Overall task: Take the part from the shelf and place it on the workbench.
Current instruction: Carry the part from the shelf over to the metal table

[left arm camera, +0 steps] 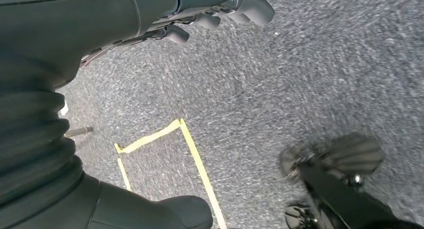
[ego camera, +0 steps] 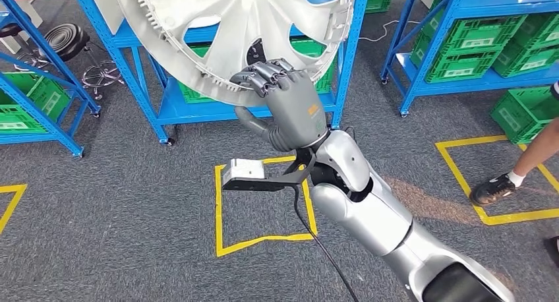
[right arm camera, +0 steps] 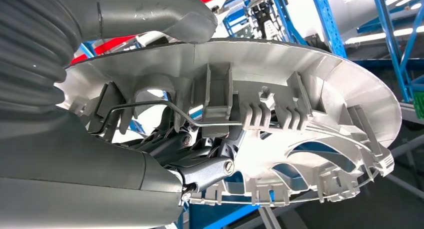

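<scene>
Right hand point(ego camera: 285, 104): we grip the wheel cover point(ego camera: 231, 25) by its rim.
Left hand point(left arm camera: 220, 9): fingers open, holding nothing, above the carpet point(left arm camera: 300, 79).

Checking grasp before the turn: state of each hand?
Left hand: fingers open, holding nothing.
Right hand: grips the rim of the silver wheel cover.

Grey carpet floor point(ego camera: 132, 203): yellow tape squares point(ego camera: 264, 236), blue shelf racks point(ego camera: 171, 111), stool point(ego camera: 66, 41), green crate point(ego camera: 527, 114).

We see grey carpet point(ego camera: 132, 203) marked with yellow tape squares point(ego camera: 264, 210), blue shelving point(ego camera: 455, 45) holding green crates point(ego camera: 468, 48).
</scene>
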Controlling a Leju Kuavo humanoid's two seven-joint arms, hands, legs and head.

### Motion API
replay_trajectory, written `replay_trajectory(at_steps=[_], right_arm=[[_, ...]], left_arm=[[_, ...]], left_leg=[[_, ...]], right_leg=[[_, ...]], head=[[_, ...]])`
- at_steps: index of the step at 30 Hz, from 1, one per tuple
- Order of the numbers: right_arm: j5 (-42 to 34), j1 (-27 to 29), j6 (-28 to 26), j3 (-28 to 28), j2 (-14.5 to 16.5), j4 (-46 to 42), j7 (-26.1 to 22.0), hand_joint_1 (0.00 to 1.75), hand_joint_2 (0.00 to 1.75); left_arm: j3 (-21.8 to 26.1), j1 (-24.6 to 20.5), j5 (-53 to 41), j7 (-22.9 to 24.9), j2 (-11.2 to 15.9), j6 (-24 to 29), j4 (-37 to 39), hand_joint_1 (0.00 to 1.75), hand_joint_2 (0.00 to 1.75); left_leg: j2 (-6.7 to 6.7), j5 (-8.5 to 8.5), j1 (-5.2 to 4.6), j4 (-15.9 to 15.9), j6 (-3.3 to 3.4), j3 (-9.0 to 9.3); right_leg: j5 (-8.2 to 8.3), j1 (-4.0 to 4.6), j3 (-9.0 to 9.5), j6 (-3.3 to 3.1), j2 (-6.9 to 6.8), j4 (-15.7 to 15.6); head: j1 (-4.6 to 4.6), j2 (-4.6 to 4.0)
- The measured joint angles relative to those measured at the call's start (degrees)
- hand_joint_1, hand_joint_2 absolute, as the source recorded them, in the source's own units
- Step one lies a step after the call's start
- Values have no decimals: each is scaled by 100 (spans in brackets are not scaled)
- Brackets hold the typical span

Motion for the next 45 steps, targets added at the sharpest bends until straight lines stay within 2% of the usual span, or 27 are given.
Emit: replay_trajectory(at_steps=[1, 2, 5, 7, 9, 11, 12, 14, 16, 17, 18, 20, 22, 24, 25, 27, 29, 30, 31, 32, 34, 36, 38, 40, 42, 44, 45], right_arm=[[6, 1, 16, 7, -2, 7, -1, 175, 175], [13, 1, 38, 13, -4, 14, -1, 175, 175], [31, -3, 90, 16, -16, 25, 3, 175, 175], [41, -5, 102, 18, -24, 27, 3, 175, 175], [71, -5, 111, 19, -29, 28, -1, 175, 175], [104, -10, 119, 19, -33, 28, -1, 175, 175], [121, -12, 127, 19, -39, 28, 1, 175, 175], [145, -7, 146, 22, -66, 31, 4, 175, 175], [159, 8, 162, 26, -93, 47, 3, 175, 175], [162, 12, 166, 27, -102, 59, 3, 175, 175], [165, 11, 167, 28, -109, 68, 2, 175, 175], [174, -5, 168, 28, -119, 78, 1, 175, 175], [189, -25, 167, 28, -125, 80, -5, 175, 175], [201, -36, 167, 29, -126, 82, -11, 175, 175], [205, -43, 168, 29, -123, 83, -10, 175, 175], [208, -63, 169, 30, -115, 85, -3, 175, 175], [210, -71, 169, 30, -113, 91, 4, 175, 175], [210, -71, 170, 31, -114, 96, 7, 175, 175], [211, -69, 172, 31, -114, 102, 4, 175, 175], [210, -68, 173, 32, -114, 107, 0, 175, 175], [210, -68, 174, 35, -114, 115, -7, 175, 175], [210, -72, 174, 36, -114, 119, -6, 175, 175], [210, -76, 175, 36, -107, 122, -4, 175, 175], [210, -84, 176, 37, -88, 126, -5, 175, 175], [210, -94, 178, 37, -72, 128, -7, 175, 175], [210, -96, 179, 38, -72, 139, -9, 175, 175], [211, -95, 180, 43, -74, 148, -9, 175, 175]], left_arm=[[0, 6, -5, -4, 2, 1, 0, 0, 175], [0, 10, -13, -9, 4, 1, 0, 0, 175], [0, -14, -36, -12, 8, 2, -2, 0, 175], [0, -42, -42, -2, 7, 3, -4, 0, 175], [0, -48, -43, 11, 4, 6, -4, 0, 175], [0, -44, -42, 19, -6, 10, -3, 0, 175], [0, -44, -42, 20, -11, 15, -2, 0, 175], [0, -47, -43, 16, -16, 23, -2, 0, 175], [0, -42, -43, 12, -18, 26, -1, 0, 175], [0, -38, -43, 10, -19, 26, 0, 0, 175], [0, -37, -42, 9, -21, 26, 1, 0, 175], [0, -43, -42, 3, -28, 26, 1, 0, 175], [0, -54, -43, -1, -30, 26, -1, 0, 175], [0, -47, -47, 3, -26, 25, -1, 0, 175], [0, -38, -49, 8, -21, 24, 1, 0, 175], [0, -35, -52, 21, -22, 13, 5, 0, 175], [0, -52, -53, 27, -30, 1, 8, 0, 175], [0, -57, -54, 27, -31, -2, 9, 0, 175], [0, -57, -54, 27, -30, -2, 9, 0, 175], [0, -55, -54, 27, -28, -2, 9, 0, 175], [0, -54, -54, 27, -23, -2, 7, 0, 175], [0, -67, -54, 27, -20, -1, 4, 0, 175], [0, -70, -54, 32, -19, 2, 3, 0, 175], [0, -59, -54, 49, -20, 9, 5, 0, 175], [0, -65, -54, 64, -25, 16, 6, 0, 175], [0, -87, -58, 68, -27, 22, 5, 0, 175], [0, -93, -62, 68, -26, 24, 4, 0, 175]], left_leg=[[1, -27, 1, 155, -12, 10], [7, 36, 1, 91, -17, 129], [157, 265, -24, -945, 26, 868], [225, 270, -69, -1302, 114, 1064], [150, 302, -78, -1326, 202, 1029], [71, 339, -50, -1363, 276, 1006], [34, 364, -35, -1377, 311, 994], [-51, 400, -29, -1374, 343, 947], [-156, 428, -29, -1355, 337, 898], [-213, 439, -28, -1343, 327, 877], [-272, 450, -27, -1330, 314, 862], [-391, 475, -34, -1304, 273, 829], [-489, 515, -38, -1294, 201, 776], [-579, 569, -20, -1322, 114, 731], [-570, 576, -11, -1320, 80, 710], [-386, 418, -16, -1102, 33, 592], [-142, 30, -21, -440, 2, 317], [-92, -140, -18, -69, -14, 175], [-69, -226, -16, 180, -24, 93], [-55, -208, -16, 228, -26, 111], [49, 68, -22, -310, -8, 464], [308, 273, -64, -1028, 50, 867], [400, 295, -102, -1280, 121, 970], [259, 332, -93, -1293, 193, 940], [133, 376, -65, -1318, 266, 927], [1, 406, -45, -1327, 313, 907], [-71, 414, -44, -1324, 323, 894]], right_leg=[[25, 1, -47, 2, -11, 18], [42, -1, -92, 8, -29, 40], [63, 6, -188, 51, -114, 116], [73, 29, -218, 108, -185, 147], [78, 39, -234, 170, -251, 161], [-31, 24, -295, 243, -185, 295], [-176, 11, -388, 278, -113, 508], [-561, -14, -713, 327, 0, 1237], [-733, -25, -962, 343, 16, 1789], [-657, -30, -944, 341, 21, 1771], [-492, -37, -816, 331, 40, 1534], [-151, -53, -409, 292, 198, 751], [-34, -56, -197, 253, 338, 286], [-21, -41, -206, 202, 295, 233], [4, -41, -209, 163, 238, 215], [56, -54, -212, 82, 121, 174], [77, -46, -230, 41, -5, 165], [79, -39, -242, 33, -72, 168], [81, -34, -252, 30, -136, 171], [81, -32, -259, 28, -197, 176], [73, -30, -259, 41, -318, 193], [49, 3, -264, 82, -432, 226], [36, 43, -273, 131, -534, 244], [23, 46, -270, 184, -605, 246], [-132, 18, -340, 251, -401, 443], [-480, -11, -609, 298, -81, 1066], [-648, -16, -788, 309, -5, 1451]], head=[[-1, 0], [-2, -1], [-3, -1], [5, 0], [10, 0], [15, -1], [16, -1], [18, -1], [17, -1], [16, -1], [17, -1], [16, 0], [14, -1], [12, -1], [12, 0], [-17, -1], [-45, -1], [-47, -1], [-47, -1], [-48, -1], [-49, -1], [-52, -1], [-51, -1], [-48, -1], [-46, -1], [-37, -1], [-33, -1]])
